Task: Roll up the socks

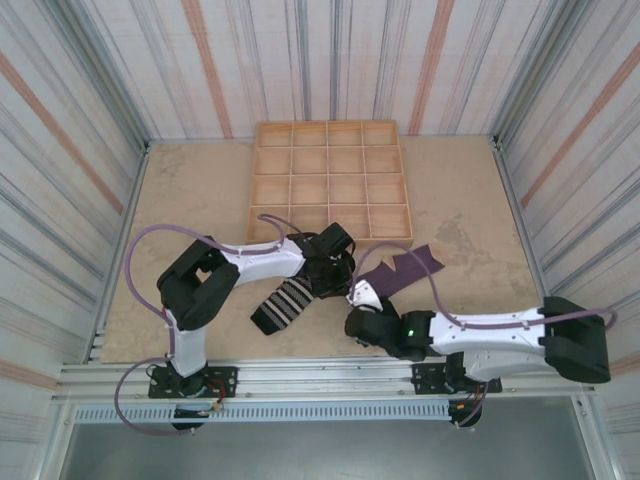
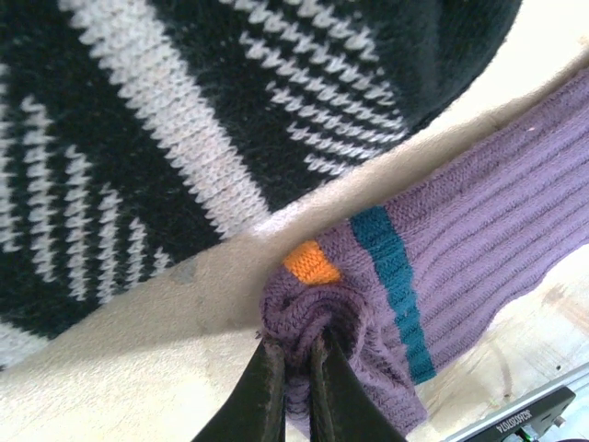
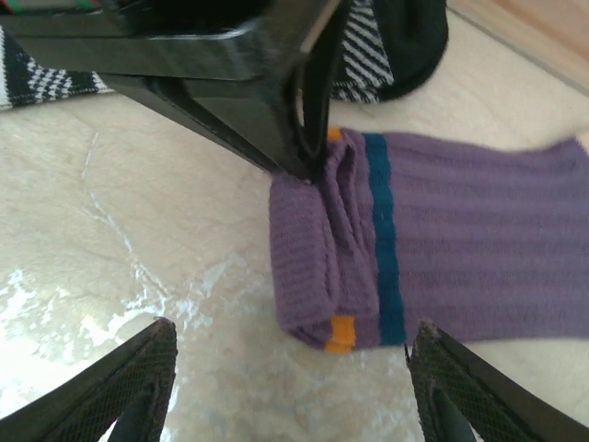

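Left jaws pinch the rolled cuff of the ribbed purple knit sock (image 3: 479,239); right jaws stand wide open, empty, at its six o'clock.

The purple sock (image 3: 460,239) lies flat on the pale table (image 3: 138,230), its left end folded over just beside a teal band and small orange marks. The left gripper (image 3: 308,161) pinches the fold's upper corner. The right gripper (image 3: 293,336) hovers with its fingers spread wide, clear of the fabric. The striped sock (image 3: 386,55) lies to the left.
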Controlling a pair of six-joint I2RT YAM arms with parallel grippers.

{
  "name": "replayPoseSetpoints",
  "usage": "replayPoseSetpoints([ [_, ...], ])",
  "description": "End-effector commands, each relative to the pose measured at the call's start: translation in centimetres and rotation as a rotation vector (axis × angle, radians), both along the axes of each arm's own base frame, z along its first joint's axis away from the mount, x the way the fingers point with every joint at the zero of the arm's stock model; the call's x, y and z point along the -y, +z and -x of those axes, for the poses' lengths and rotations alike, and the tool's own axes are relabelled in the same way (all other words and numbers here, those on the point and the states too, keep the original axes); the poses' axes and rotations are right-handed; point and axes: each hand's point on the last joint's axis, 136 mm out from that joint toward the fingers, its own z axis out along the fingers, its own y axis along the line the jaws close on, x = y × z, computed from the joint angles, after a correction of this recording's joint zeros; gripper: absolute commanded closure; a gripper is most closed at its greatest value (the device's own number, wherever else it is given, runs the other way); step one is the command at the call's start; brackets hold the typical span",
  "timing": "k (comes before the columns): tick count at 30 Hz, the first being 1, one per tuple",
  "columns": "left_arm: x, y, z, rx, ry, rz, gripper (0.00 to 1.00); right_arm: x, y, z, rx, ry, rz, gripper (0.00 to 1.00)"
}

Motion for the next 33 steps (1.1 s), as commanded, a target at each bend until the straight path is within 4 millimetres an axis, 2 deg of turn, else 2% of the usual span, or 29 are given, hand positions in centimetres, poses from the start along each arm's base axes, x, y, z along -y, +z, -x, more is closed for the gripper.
replayPoseSetpoints([
  [1, -0.6, -0.1, 0.7, -0.039, -0.037, -0.015, 1.0, -1.3, 1.2, -1.8, 0.153, 0.003, 0.053, 0.31],
  [7, -0.7, -0.1, 0.9, -0.054, -0.047, -0.01, 1.0, -1.3, -1.1, -2.4, 0.18, -0.019, 0.121, 0.35],
  [11, -0.7, -0.1, 1.1, -0.06, -0.05, -0.008, 1.0, -1.3, -2.4, -2.7, 0.186, -0.032, 0.177, 0.42],
  [14, -0.8, -0.3, 1.2, -0.065, -0.051, -0.009, 1.0, -1.2, -3.3, -2.8, 0.184, -0.046, 0.213, 0.54],
  [16, -0.8, -0.2, 1.2, -0.063, -0.052, -0.006, 1.0, -0.9, -3.8, -2.9, 0.172, -0.073, 0.217, 0.66],
  [20, -0.8, 0.0, 1.2, -0.056, -0.042, 0.007, 0.98, -0.6, -4.0, -2.6, 0.144, -0.101, 0.179, 0.98],
  [23, -0.7, 0.4, 0.8, -0.038, -0.009, 0.04, 0.84, -0.4, -3.9, -2.3, 0.096, -0.12, 0.105, 1.0],
  [26, -0.5, 1.6, 0.2, 0.014, 0.03, 0.098, 0.56, -0.3, -3.7, -2.0, 0.028, -0.122, -0.005, 1.0],
  [28, -0.3, 2.8, -0.3, 0.055, 0.037, 0.13, 0.41, 0.1, -3.7, -1.8, -0.04, -0.135, -0.086, 1.0],
  [31, -0.3, 4.2, -1.0, 0.12, 0.052, 0.166, 0.32, 0.7, -4.3, -1.5, -0.174, -0.158, -0.234, 1.0],
  [33, -0.3, 4.9, -1.4, 0.155, 0.065, 0.197, 0.3, 1.2, -4.2, -1.4, -0.233, -0.178, -0.322, 1.0],
])
